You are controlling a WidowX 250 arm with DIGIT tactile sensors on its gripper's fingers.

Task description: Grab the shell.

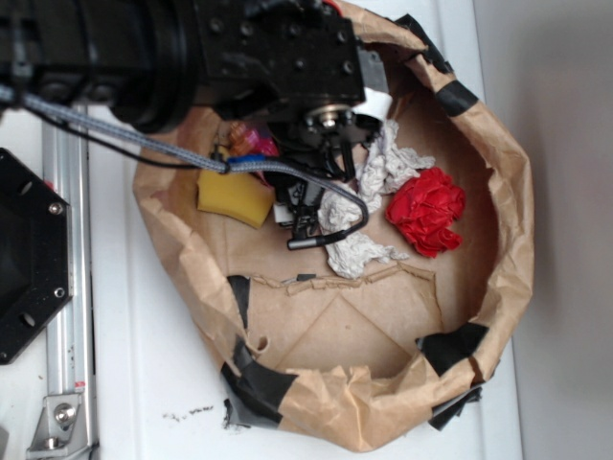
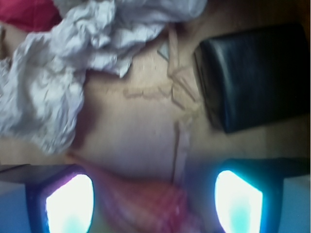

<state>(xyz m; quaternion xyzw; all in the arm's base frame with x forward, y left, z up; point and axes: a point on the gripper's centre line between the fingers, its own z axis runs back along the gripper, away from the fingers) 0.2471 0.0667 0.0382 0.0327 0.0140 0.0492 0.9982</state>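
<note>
In the wrist view, nearest the camera, the gripper (image 2: pixel 154 201) shows its two fingers (image 2: pixel 68 204) at the bottom corners, their inner faces glowing pale. Between them lies the shell (image 2: pixel 150 204), orange-pink and blurred, its thin pointed tip reaching up and left past the left finger. The jaws stand apart with the shell in the gap; whether the fingers touch it cannot be told from the blur. Just past the shell is the bare brown paper floor (image 2: pixel 136 131), creased and torn in strips. Farther on, crumpled white paper (image 2: pixel 53 82) fills the upper left, a patch of red (image 2: pixel 26 14) shows at the top left corner, and a black block (image 2: pixel 255 73) lies at the upper right.

In the exterior view, the black arm (image 1: pixel 239 57) reaches in from the top left over a round nest of brown paper (image 1: pixel 508 259) patched with black tape (image 1: pixel 455 345). The gripper (image 1: pixel 302 216) hangs down inside it, next to a yellow sponge (image 1: pixel 233 196) on its left and the white paper (image 1: pixel 369 206) on its right. A red crumpled ball (image 1: pixel 428 211) lies beyond the white paper. The shell is hidden under the arm here. The nest rests on a white table (image 1: pixel 144 383), with a metal rail (image 1: pixel 67 287) along the left edge.
</note>
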